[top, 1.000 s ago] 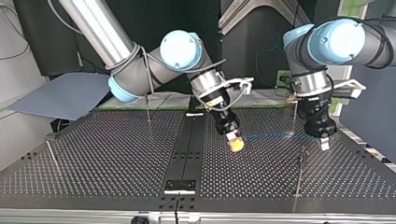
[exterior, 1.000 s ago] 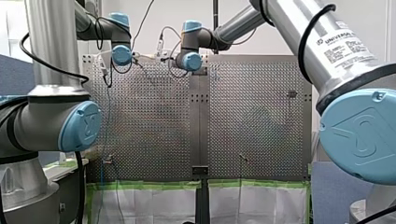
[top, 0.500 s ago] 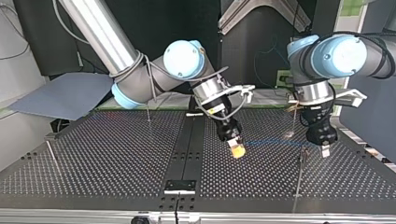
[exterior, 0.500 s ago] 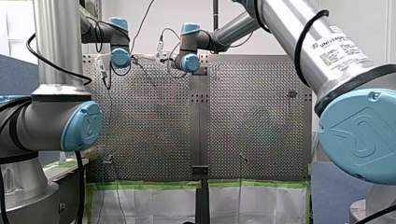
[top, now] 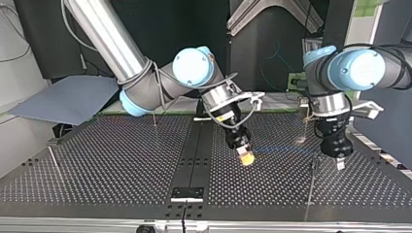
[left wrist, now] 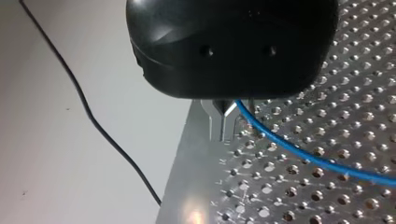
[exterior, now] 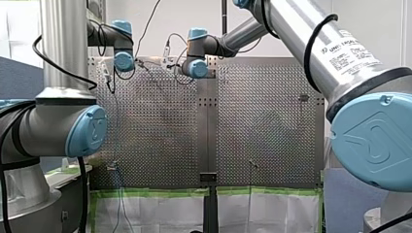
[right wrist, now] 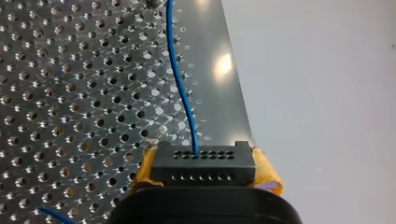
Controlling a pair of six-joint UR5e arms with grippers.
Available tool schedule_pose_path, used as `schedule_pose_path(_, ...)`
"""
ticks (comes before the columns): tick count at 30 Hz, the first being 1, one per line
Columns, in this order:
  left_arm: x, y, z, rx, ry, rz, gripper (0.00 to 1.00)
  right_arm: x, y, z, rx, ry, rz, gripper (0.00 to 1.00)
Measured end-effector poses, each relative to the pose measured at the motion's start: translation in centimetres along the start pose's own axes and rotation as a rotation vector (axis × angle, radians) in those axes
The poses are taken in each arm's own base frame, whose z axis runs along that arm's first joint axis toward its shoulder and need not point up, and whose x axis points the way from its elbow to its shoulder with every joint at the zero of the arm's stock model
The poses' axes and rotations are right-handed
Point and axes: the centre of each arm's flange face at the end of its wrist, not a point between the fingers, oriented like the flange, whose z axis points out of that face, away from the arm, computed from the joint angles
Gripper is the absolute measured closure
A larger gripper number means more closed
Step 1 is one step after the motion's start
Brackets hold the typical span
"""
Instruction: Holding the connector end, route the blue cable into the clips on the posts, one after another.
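In the right wrist view my right gripper [right wrist: 204,157] is shut on a black connector [right wrist: 204,169] between its yellow pads [right wrist: 267,173]. The blue cable [right wrist: 180,70] leaves the connector and runs ahead over the perforated plate. In the left wrist view my left gripper [left wrist: 224,136] has its metal fingers shut on the blue cable [left wrist: 299,151], which trails away to one side. Seen from the top view, my right gripper [top: 247,158] hovers near the table's middle. My left gripper [top: 338,163] hangs right beside a thin post [top: 311,184], with the cable [top: 274,145] stretched faintly between the two.
The perforated table [top: 121,165] carries other thin posts at the top view's back [top: 154,115] and left. A grey sheet [top: 68,99] lies beyond the back left corner. A black wire [left wrist: 88,112] runs off the plate's edge.
Both grippers have moved toward the top view's near edge, keeping the cable between them. My left gripper has come down beside the top of the post at the right.
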Motion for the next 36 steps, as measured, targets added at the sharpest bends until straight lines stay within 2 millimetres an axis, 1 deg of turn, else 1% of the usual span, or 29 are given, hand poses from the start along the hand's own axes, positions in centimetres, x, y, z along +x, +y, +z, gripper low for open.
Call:
schedule_pose_path(12, 0.2, 0.6, 1.5, 0.031, -0.008, -0.026, 1.00, 0.7, 0.8, 0.5, -0.002, 0.016, -0.004, 1.00)
schedule_pose_path(16, 0.6, 0.6, 2.4, 0.038, -0.002, -0.028, 1.00, 0.5, 1.5, 0.9, -0.006, 0.017, -0.007, 1.00)
schedule_pose_path(19, 0.3, 0.5, 2.9, 0.041, -0.011, -0.040, 1.00, 0.0, 2.0, 1.1, -0.006, 0.014, -0.008, 1.00)
schedule_pose_path(22, -0.1, 0.4, 3.6, 0.042, -0.025, -0.059, 1.00, 0.0, 2.4, 1.3, -0.007, 0.018, -0.010, 1.00)
schedule_pose_path(29, 1.2, 1.2, 5.0, 0.040, -0.009, -0.067, 1.00, 1.1, 3.5, 2.1, -0.008, 0.039, -0.015, 1.00)
schedule_pose_path(36, 1.5, 2.0, 5.6, 0.038, -0.006, -0.070, 1.00, 0.7, 4.8, 2.4, -0.008, 0.037, -0.015, 1.00)
